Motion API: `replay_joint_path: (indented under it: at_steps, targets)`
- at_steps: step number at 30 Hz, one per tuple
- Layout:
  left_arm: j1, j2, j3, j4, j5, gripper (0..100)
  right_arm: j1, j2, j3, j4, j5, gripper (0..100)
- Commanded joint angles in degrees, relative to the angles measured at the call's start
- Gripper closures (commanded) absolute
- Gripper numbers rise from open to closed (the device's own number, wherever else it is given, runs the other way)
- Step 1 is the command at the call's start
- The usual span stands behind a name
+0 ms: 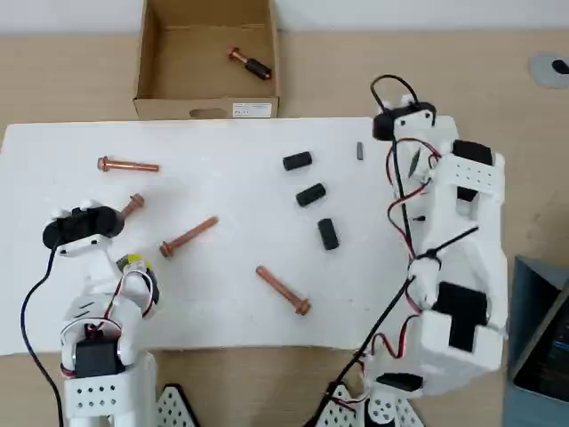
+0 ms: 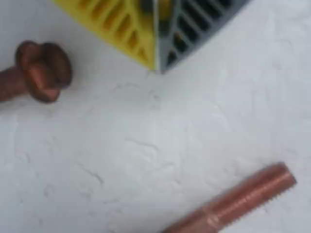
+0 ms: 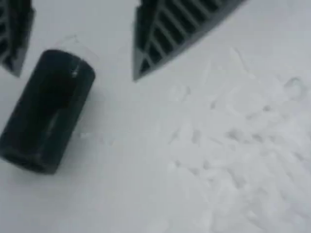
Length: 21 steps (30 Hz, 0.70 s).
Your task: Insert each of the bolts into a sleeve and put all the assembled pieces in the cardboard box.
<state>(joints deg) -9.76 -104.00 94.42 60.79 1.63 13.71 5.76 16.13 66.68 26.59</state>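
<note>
Both arms bend low over the white mat [image 1: 231, 267] on the counter [image 1: 71, 80].
Left fingers [image 2: 126, 29] clenched, empty, between two bolts [image 2: 41, 70]. Right fingers [image 3: 175, 29] released, one sleeve [image 3: 46, 111] end between their tips. Four loose bolts, four loose sleeves, and one assembled piece [image 1: 249, 62] in the cardboard box [image 1: 147, 80], well beyond both.

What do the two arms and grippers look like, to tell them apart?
The left arm and right arm are white with black motors and red and black cables. The left gripper has one yellow and one grey ribbed finger; the right gripper has dark grey ribbed fingers.
</note>
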Motion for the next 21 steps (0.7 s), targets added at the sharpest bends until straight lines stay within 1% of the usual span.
replay_joint_path:
  at_steps: [1,13,21]
  targets:
    - [-0.62,-0.48,-0.18,-0.35,-0.26,100,1.80,2.51,-4.44,-0.53,1.05,82.4]
    - [-0.62,-0.48,-0.18,-0.35,-0.26,100,2.07,14.81,-11.91,-0.70,1.05,82.9]
    - [-0.62,-0.48,-0.18,-0.35,-0.26,100,2.77,19.56,-14.37,0.00,0.79,95.2]
